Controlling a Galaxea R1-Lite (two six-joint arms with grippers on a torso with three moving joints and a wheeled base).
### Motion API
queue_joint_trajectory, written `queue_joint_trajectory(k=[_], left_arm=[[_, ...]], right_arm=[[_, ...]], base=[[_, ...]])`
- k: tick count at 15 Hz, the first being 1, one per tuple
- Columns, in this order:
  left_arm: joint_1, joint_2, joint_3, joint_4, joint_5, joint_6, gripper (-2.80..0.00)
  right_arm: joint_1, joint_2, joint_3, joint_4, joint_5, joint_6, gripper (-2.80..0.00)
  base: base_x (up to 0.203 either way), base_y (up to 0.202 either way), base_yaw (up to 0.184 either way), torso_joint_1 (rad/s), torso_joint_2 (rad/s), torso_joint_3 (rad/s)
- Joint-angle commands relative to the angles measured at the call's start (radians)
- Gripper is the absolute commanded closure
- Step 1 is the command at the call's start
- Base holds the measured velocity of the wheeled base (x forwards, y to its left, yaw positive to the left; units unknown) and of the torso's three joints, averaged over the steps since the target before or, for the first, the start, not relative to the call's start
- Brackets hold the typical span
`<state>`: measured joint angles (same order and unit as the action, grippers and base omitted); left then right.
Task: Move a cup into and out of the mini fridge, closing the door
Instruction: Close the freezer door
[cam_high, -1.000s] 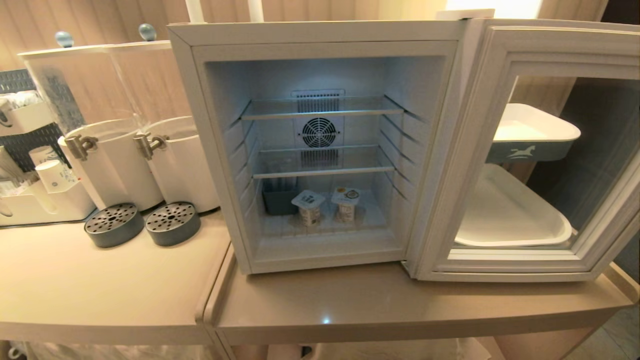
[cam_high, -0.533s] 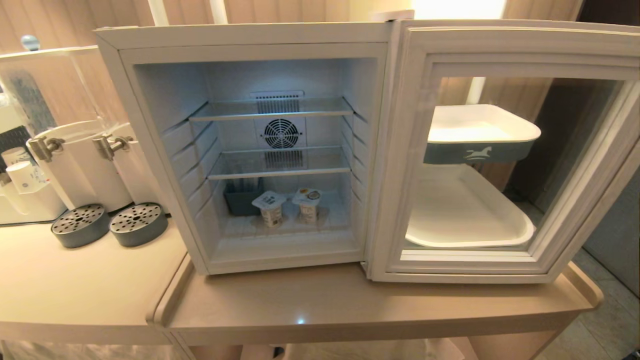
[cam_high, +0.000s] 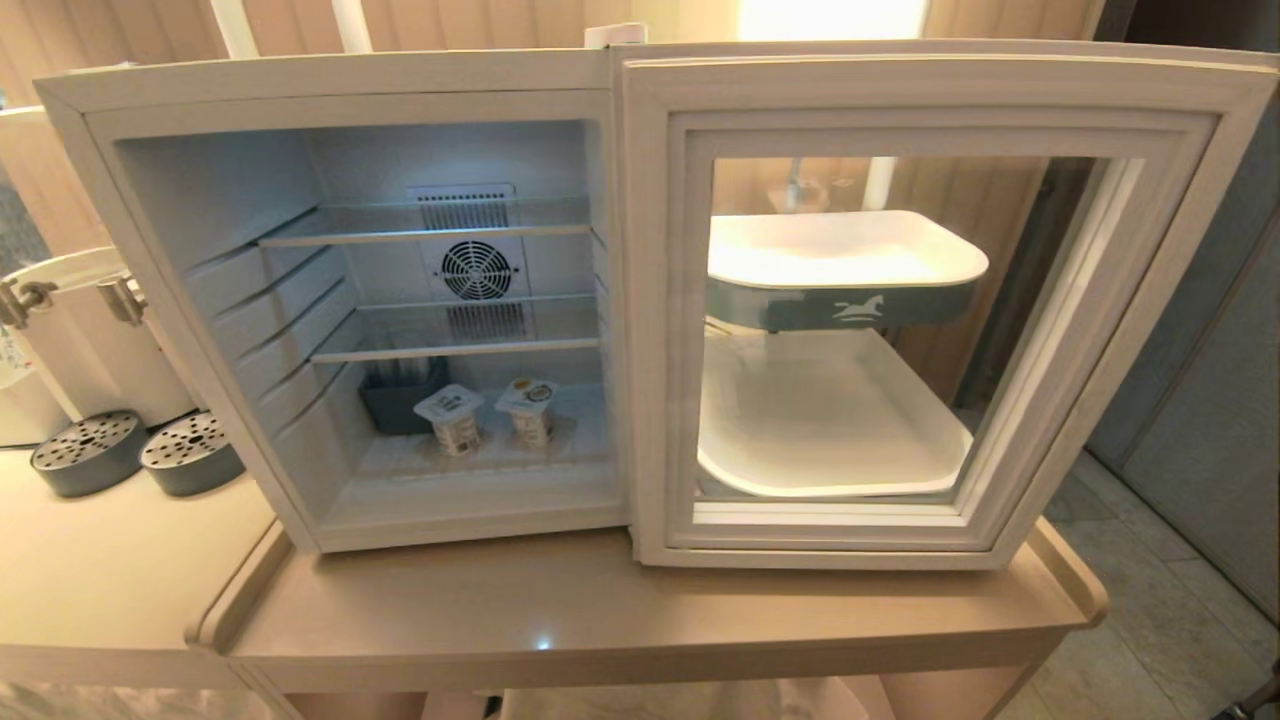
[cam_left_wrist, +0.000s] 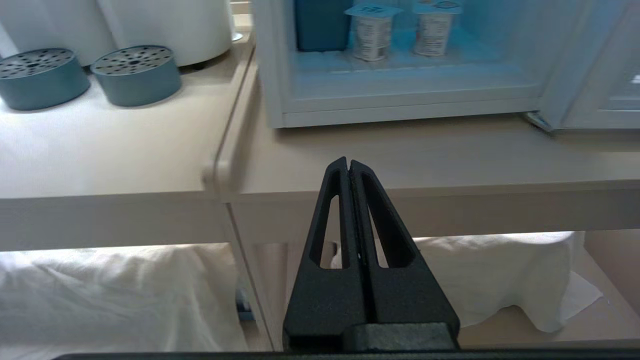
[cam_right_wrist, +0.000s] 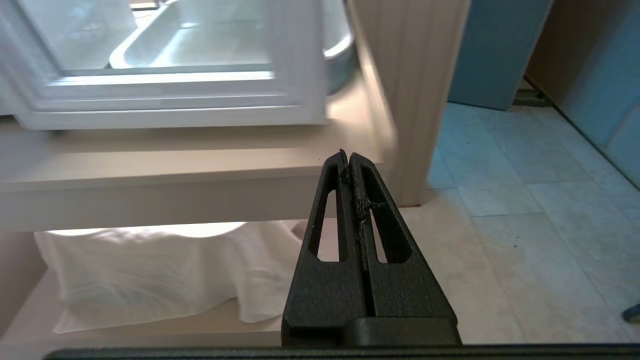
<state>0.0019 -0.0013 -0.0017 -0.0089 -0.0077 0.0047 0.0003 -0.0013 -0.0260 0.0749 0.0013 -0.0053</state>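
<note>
The white mini fridge (cam_high: 330, 75) stands on the beige table (cam_high: 600, 610), and its door (cam_high: 648, 300) is swung wide open to the right. On the fridge floor two small sealed cups (cam_high: 452, 418) (cam_high: 528, 408) stand side by side; they also show in the left wrist view (cam_left_wrist: 371, 31) (cam_left_wrist: 433, 31). My left gripper (cam_left_wrist: 348, 162) is shut and empty, low in front of the table edge before the fridge (cam_left_wrist: 400, 102). My right gripper (cam_right_wrist: 347, 156) is shut and empty too, below the table edge under the open door (cam_right_wrist: 170, 107). Neither arm shows in the head view.
A dark grey bin (cam_high: 400, 400) sits at the back left of the fridge floor beside the cups. Left of the fridge are white dispensers (cam_high: 90, 330) and two round drip trays (cam_high: 85, 452) (cam_high: 190, 452). White trays (cam_high: 840, 250) show through the door glass. White cloth (cam_left_wrist: 100, 295) lies under the table.
The whole head view has slid left, so the camera has moved right. The fridge, door and cups keep their places relative to each other.
</note>
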Motion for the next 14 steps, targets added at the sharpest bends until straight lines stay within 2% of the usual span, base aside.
queue_joint_trajectory(k=[1,8,12,14], left_arm=[[0.0,0.0,0.0,0.001,0.0,0.0,0.0],[0.0,0.0,0.0,0.003,0.0,0.001,0.0],[0.0,0.0,0.0,0.0,0.0,0.0,0.0],[0.0,0.0,0.0,0.0,0.0,-0.003,0.0]], right_arm=[[0.0,0.001,0.0,0.0,0.0,-0.001,0.0],[0.0,0.001,0.0,0.0,0.0,-0.001,0.0],[0.0,0.001,0.0,0.0,0.0,0.001,0.0],[0.0,0.001,0.0,0.0,0.0,-0.001,0.0]], base=[[0.0,-0.118,-0.001,0.002,0.0,0.001],[-0.009,-0.011,0.0,0.001,0.0,0.0],[-0.174,-0.023,-0.001,0.003,0.0,0.002],[-0.05,-0.033,0.006,0.001,0.0,0.002]])
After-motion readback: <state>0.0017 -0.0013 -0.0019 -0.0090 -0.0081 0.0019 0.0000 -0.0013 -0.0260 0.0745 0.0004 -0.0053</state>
